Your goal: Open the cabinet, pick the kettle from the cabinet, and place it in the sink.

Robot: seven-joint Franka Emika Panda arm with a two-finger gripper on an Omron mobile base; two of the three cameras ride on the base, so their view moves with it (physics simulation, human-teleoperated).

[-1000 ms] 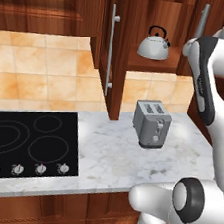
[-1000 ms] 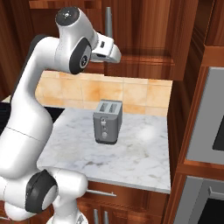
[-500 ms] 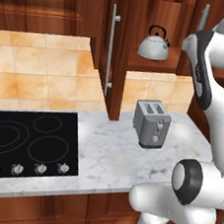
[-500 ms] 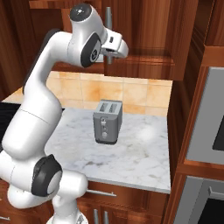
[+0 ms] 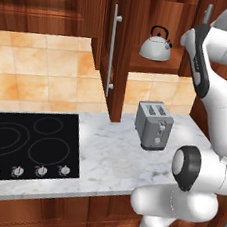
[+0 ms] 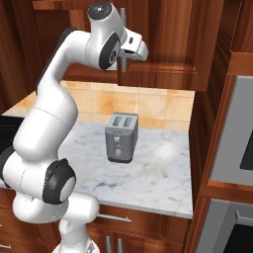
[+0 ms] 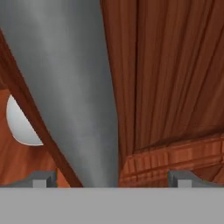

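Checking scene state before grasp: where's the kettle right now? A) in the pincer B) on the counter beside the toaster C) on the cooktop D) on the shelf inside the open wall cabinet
D: the kettle sits on the inner shelf of the open cabinet, above the toaster on the counter.

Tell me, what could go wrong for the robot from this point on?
The end effector sits open right against the long silver bar handle of the cabinet door; if it moves carelessly it could bump or snag the bar. The kettle sits high on the shelf inside the cabinet, with the toaster on the counter below and forward of it, so a slipped grip might drop the kettle near or onto the toaster.
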